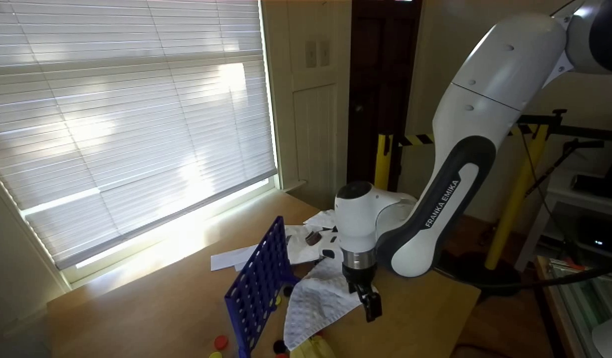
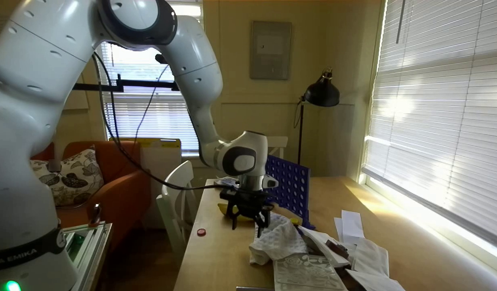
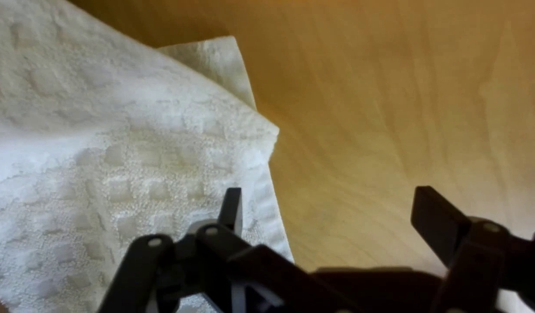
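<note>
My gripper (image 3: 330, 211) is open, with its two dark fingers wide apart and nothing between them but a view of the table. It points down above the table and also shows in both exterior views (image 1: 371, 306) (image 2: 247, 227). A white waffle-textured towel (image 3: 132, 174) lies crumpled below; one finger overlaps its edge in the wrist view, and the other is over bare wood. I cannot tell whether that finger touches it. The towel shows in both exterior views (image 1: 316, 298) (image 2: 283, 242). A blue upright game grid with round holes (image 1: 236, 303) (image 2: 303, 190) stands beside the towel.
Red (image 1: 221, 342) and yellow discs lie near the grid. Another red disc (image 2: 201, 232) lies near the table edge. A yellow object (image 1: 313, 348) is by the towel. Papers (image 2: 352, 225), a patterned sheet (image 2: 307, 270) and a brown item (image 2: 337, 248) lie behind. A white chair (image 2: 180, 178) stands alongside.
</note>
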### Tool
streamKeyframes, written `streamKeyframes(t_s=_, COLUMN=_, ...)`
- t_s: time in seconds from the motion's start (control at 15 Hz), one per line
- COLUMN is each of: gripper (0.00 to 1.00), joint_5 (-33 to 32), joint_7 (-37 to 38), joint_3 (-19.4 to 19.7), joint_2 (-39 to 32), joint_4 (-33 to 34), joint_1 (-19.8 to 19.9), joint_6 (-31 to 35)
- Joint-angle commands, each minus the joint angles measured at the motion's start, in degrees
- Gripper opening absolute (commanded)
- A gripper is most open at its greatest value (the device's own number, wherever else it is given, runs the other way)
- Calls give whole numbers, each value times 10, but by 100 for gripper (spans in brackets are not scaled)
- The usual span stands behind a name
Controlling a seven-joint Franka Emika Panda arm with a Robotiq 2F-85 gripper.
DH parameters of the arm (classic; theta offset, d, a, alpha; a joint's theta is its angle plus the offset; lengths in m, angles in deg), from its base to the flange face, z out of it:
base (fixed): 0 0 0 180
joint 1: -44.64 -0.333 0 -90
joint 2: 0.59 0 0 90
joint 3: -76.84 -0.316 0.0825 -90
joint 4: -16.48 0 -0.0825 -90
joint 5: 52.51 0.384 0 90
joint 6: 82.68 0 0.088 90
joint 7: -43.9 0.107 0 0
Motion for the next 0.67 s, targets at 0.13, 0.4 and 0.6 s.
streamKeyframes(t_s=0.13, gripper=100, joint_5=-62, joint_7=-1, joint_3=26, joint_2=-19, joint_4=26, joint_1=-17, joint_6=33)
streamKeyframes(t_s=0.4, gripper=100, joint_5=-57, joint_7=-11, joint_3=12, joint_2=-45, joint_4=56, joint_1=-13, joint_6=47)
streamKeyframes(t_s=0.6, gripper=100, joint_5=-51, joint_7=-35, joint_3=-5, joint_2=-71, joint_4=85, joint_1=-8, joint_6=32)
